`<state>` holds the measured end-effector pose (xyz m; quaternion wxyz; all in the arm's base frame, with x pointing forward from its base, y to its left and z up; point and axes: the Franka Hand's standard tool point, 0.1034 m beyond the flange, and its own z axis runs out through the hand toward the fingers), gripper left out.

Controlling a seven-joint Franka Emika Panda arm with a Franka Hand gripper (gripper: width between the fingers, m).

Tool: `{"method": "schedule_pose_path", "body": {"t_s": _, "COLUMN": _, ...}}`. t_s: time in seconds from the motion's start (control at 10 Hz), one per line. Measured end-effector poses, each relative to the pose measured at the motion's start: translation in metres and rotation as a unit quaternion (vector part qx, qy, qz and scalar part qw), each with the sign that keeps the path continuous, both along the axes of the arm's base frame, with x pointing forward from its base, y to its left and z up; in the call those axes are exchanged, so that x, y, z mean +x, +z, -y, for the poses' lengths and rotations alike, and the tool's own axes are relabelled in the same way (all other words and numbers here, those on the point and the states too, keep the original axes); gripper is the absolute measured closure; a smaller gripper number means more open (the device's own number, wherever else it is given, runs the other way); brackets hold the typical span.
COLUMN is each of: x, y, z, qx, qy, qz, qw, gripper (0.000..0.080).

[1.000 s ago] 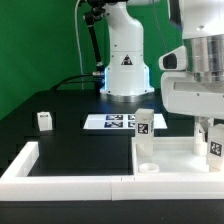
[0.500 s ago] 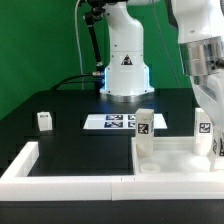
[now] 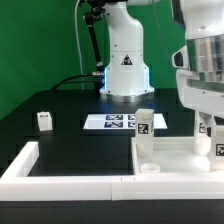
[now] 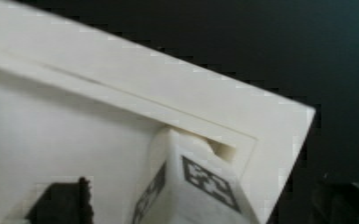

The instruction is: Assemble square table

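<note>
The step in hand looks like fitting a leg into a corner of the square table's panel (image 3: 176, 158), which lies on the black worktop (image 3: 70, 140) at the exterior view's right, inside the L-shaped border wall (image 3: 60, 172). The hand (image 3: 208, 132) hangs over the near right corner, around a tagged leg (image 4: 194, 185) that stands against the panel's raised rim. In the wrist view one dark finger (image 4: 60, 200) shows a gap to the leg, so the hand reads as open and gripping nothing. Another leg (image 3: 144, 124) stands upright at the panel's far-left corner. A third leg (image 3: 44, 120) lies well apart, left of the marker board (image 3: 108, 122). Whether the corner leg is fully seated cannot be told. The next move probably calls for either a fresh grip to turn it further, or a lift clear without knocking it.
</note>
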<state>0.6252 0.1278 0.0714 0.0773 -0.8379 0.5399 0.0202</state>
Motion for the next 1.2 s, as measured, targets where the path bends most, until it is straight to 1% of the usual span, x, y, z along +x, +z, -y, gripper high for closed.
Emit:
{"method": "schedule_pose_path", "body": {"t_s": 0.1, "x": -0.0015, "y": 0.0010, "z": -0.0052, "qx": -0.002, "qy": 0.002, "qz": 0.007, "qw": 1.000, "gripper": 0.0159}}
{"method": "schedule_pose_path", "body": {"t_s": 0.3, "x": -0.0023, "y": -0.0007, "z": -0.0036, "qx": -0.008, "qy": 0.074, "qz": 0.017, "qw": 0.997, "gripper": 0.0151}}
{"method": "schedule_pose_path", "body": {"t_s": 0.4, "x": -0.0021, "y": -0.0006, "z": -0.0030, "qx": -0.014, "qy": 0.127, "qz": 0.024, "qw": 0.992, "gripper": 0.0151}}
{"method": "schedule_pose_path", "body": {"t_s": 0.5, "x": 0.0003, "y": 0.0013, "z": -0.0024, "qx": -0.033, "qy": 0.223, "qz": 0.037, "qw": 0.974, "gripper": 0.0150}}
{"method": "schedule_pose_path", "body": {"t_s": 0.6, "x": 0.0011, "y": 0.0019, "z": -0.0037, "qx": -0.046, "qy": 0.294, "qz": 0.045, "qw": 0.954, "gripper": 0.0150}}
{"method": "schedule_pose_path", "body": {"t_s": 0.8, "x": 0.0009, "y": 0.0011, "z": -0.0024, "qx": -0.045, "qy": 0.278, "qz": 0.042, "qw": 0.959, "gripper": 0.0150}}
{"method": "schedule_pose_path", "body": {"t_s": 0.9, "x": 0.0007, "y": 0.0008, "z": -0.0024, "qx": -0.045, "qy": 0.273, "qz": 0.041, "qw": 0.960, "gripper": 0.0245}}
{"method": "schedule_pose_path", "body": {"t_s": 1.0, "x": -0.0008, "y": -0.0004, "z": -0.0016, "qx": -0.043, "qy": 0.244, "qz": 0.035, "qw": 0.968, "gripper": 0.0245}}
{"method": "schedule_pose_path", "body": {"t_s": 1.1, "x": -0.0030, "y": -0.0022, "z": 0.0007, "qx": -0.041, "qy": 0.213, "qz": 0.027, "qw": 0.976, "gripper": 0.0446}}
{"method": "schedule_pose_path", "body": {"t_s": 1.2, "x": -0.0049, "y": -0.0034, "z": 0.0018, "qx": -0.040, "qy": 0.175, "qz": 0.018, "qw": 0.984, "gripper": 0.0507}}
